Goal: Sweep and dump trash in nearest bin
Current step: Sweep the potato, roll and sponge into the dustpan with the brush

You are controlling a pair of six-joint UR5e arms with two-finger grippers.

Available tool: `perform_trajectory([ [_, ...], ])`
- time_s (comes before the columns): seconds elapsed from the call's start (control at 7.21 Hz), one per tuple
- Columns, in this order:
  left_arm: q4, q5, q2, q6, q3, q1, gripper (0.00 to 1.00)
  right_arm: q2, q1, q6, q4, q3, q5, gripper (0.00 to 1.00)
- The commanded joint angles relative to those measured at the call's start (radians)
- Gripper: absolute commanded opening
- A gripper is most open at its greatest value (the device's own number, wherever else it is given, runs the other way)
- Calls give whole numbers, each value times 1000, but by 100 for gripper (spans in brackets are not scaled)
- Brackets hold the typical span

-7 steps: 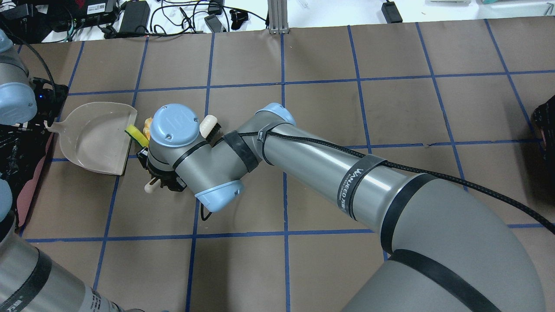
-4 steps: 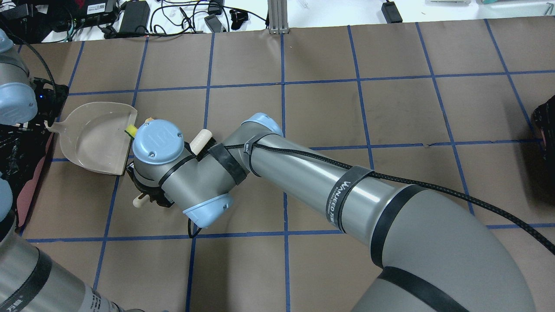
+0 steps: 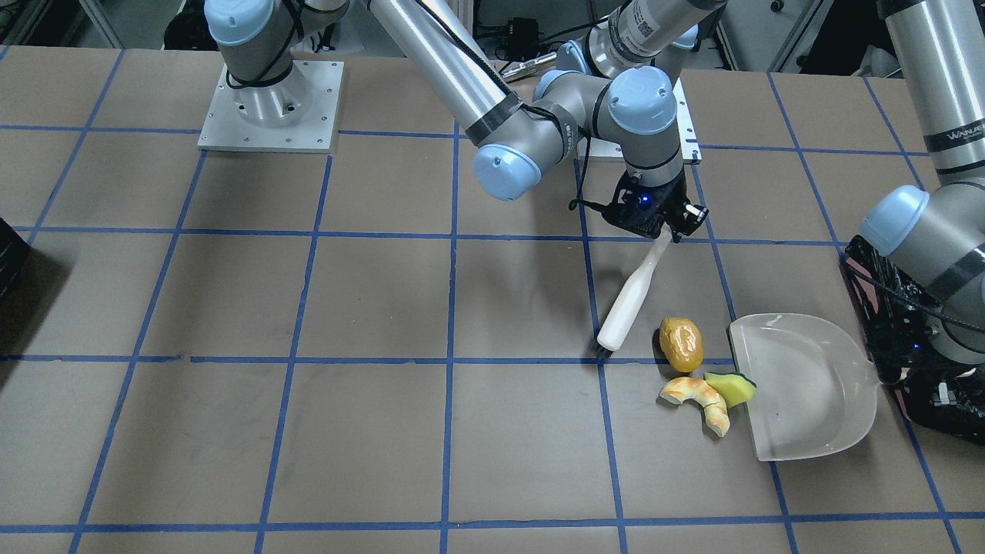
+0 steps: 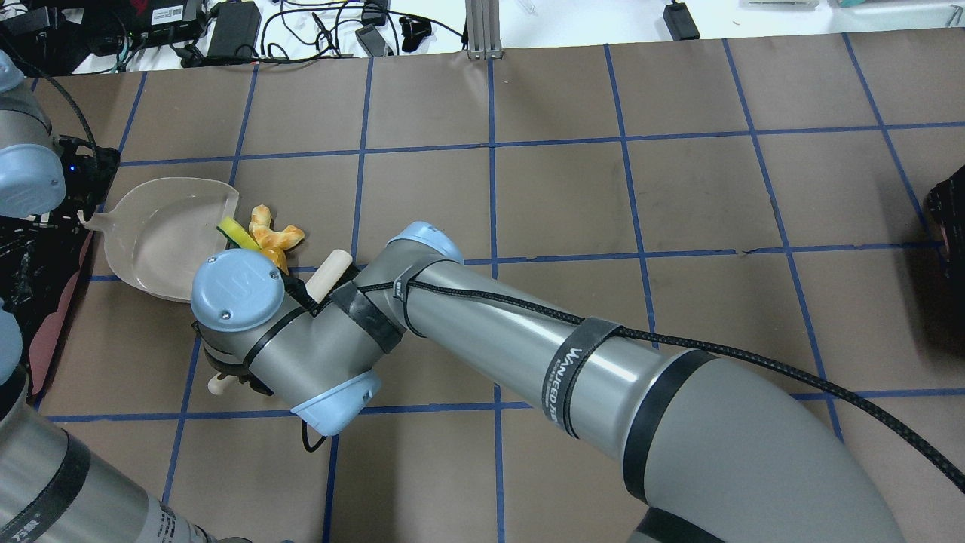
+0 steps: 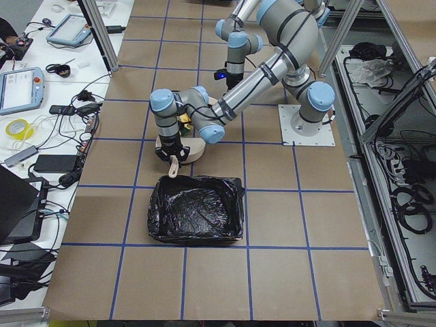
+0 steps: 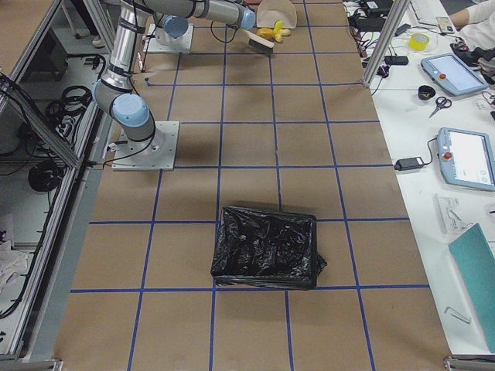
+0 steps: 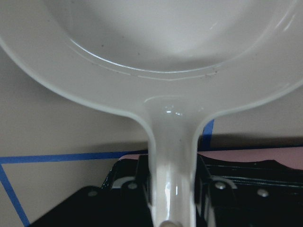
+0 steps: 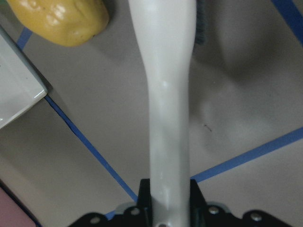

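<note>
While the sweep is the step in hand, none of the trash sits inside the dustpan (image 3: 816, 385) yet. Right gripper (image 3: 652, 219) has its jaws clamped on the white brush (image 3: 627, 304) handle, with the bristles down on the table just left of the oval (image 3: 681, 344) in the front-facing view, near it but apart. Left gripper (image 7: 173, 198) is clamped on the dustpan handle, the pan flat with its mouth facing the pieces.

All three pieces are bunched at the pan's mouth. The oval is glossy orange-yellow and lies just beside the lip's far corner. The croissant piece (image 3: 699, 398) is curved, beige-orange, on the near side. The wedge (image 3: 731, 387) is yellow-green and touches the lip.

My read on the next move is a short push of the brush toward the pan, low enough to carry the pieces over the lip without them rolling around the brush head. The oval looks the likeliest to roll.

The bin (image 5: 197, 181), lined with a black bag, sits just beyond the pan's handle side.
</note>
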Motion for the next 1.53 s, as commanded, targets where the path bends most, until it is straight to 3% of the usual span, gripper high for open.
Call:
perform_trajectory([
  [0.0, 0, 0, 0, -2, -2, 0, 0, 38, 6, -50, 3, -42, -18, 0],
  [0.14, -1, 0, 0, -1, -2, 0, 0, 111, 6, -75, 9, -122, -31, 0],
  [0.42, 0, 0, 1, -4, -2, 0, 0, 212, -6, -138, 180, -351, -42, 0],
  [0.56, 2, 0, 1, -4, -3, -2, 0, 245, -9, -261, 252, -430, -88, 0],
  [1.39, 3, 0, 0, -4, 0, -2, 0, 395, -6, -286, 255, -664, -98, 0],
])
